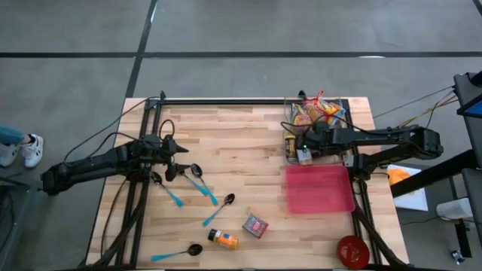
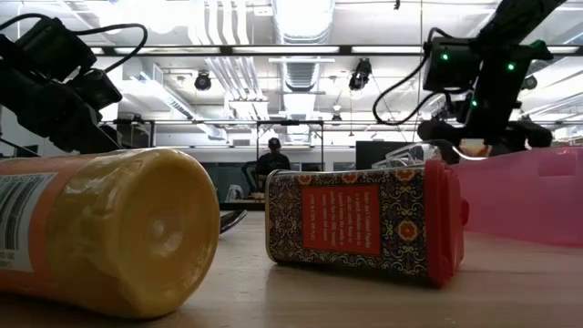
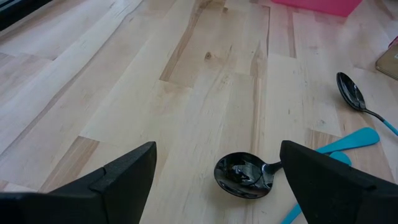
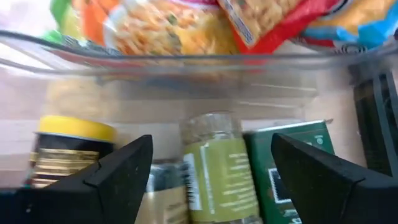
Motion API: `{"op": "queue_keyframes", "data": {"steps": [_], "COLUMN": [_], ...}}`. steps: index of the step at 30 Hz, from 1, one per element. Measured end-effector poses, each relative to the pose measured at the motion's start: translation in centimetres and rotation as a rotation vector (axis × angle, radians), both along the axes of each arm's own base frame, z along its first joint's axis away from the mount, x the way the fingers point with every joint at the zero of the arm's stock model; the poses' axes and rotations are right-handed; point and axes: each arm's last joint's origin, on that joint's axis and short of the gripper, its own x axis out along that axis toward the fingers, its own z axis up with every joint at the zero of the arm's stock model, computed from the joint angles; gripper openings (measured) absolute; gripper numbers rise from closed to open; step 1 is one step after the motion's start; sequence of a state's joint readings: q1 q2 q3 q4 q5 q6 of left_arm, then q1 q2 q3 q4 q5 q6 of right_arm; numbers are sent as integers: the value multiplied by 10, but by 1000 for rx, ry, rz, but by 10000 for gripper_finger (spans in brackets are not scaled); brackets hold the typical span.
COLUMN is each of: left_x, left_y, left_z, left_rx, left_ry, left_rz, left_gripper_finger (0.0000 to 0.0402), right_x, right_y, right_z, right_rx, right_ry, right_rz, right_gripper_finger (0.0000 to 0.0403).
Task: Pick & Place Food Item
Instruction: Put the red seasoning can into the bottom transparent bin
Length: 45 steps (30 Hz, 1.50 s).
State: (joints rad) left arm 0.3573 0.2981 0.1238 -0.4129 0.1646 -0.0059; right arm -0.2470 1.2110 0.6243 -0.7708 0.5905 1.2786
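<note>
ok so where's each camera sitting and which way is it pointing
High: above the table, straight down; both arms, left gripper, right gripper.
Low: table height, level past the orange bottle and patterned tin; both arms overhead.
Left wrist: down past open fingers at a black spoon.
Right wrist: past open fingers at a green-labelled jar.
Shared: high and low both show bottle and tin.
</note>
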Motion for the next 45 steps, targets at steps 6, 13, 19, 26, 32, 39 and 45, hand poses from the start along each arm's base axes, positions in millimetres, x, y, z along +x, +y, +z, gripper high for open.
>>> {"op": "queue_keyframes", "data": {"steps": [6, 13, 19, 26, 32, 39, 45], "left_x": [0, 0, 0, 0, 0, 0, 0], "left_y": [0, 0, 0, 0, 0, 0, 0], "left_z": [0, 0, 0, 0, 0, 0, 0], "left_rx": [0, 0, 0, 0, 0, 0, 0], "left_ry": [0, 0, 0, 0, 0, 0, 0], "left_rz": [0, 0, 0, 0, 0, 0, 0], "left_gripper_finger": [345, 345, 345, 345, 345, 345, 345], "right_x": [11, 28, 45, 62, 68, 75, 90], "right_y": [-3, 7, 26, 56, 85, 124, 158], "right_z": [19, 44, 60, 72, 81, 84, 74], "right_rx": [-22, -55, -105, -164, -142, -153, -121], "right_ry": [-28, -69, -136, -237, -300, -378, -375], "right_rz": [46, 178, 358, 604, 818, 1056, 1138], "right_gripper_finger": [325, 325, 325, 325, 325, 325, 325]}}
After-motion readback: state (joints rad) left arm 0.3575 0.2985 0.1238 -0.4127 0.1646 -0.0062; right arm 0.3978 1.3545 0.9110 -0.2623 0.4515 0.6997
